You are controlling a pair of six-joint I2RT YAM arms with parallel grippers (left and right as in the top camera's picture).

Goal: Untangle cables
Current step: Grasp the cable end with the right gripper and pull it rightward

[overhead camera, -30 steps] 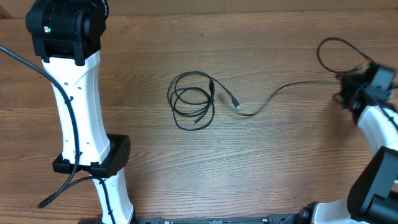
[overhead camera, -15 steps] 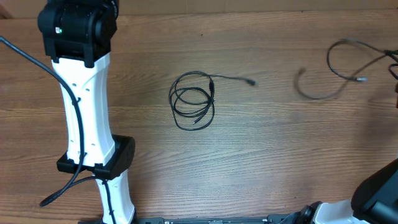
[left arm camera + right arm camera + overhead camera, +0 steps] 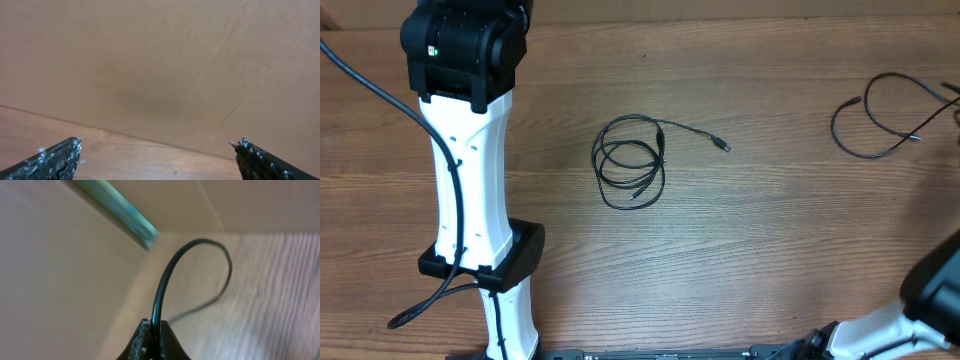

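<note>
Separating seems nearly done: the right end effector (image 3: 154, 330) is clamping the loose cable (image 3: 880, 120), well right of the coiled cable (image 3: 630, 162); the left end effector (image 3: 159, 150) is gaping, empty. Next calls for releasing it flat.

Wooden table (image 3: 770, 250), grain running sideways. Lying flat near its middle: coiled black cable (image 3: 630, 162), one plug end (image 3: 723, 146) trailing rightward.

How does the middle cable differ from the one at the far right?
The middle cable is wound in a tight coil with a short tail; the right cable trails in two loose, crossing curves. The middle cable lies free; the right cable is clamped in the shut right gripper. Both are thin and black.
</note>
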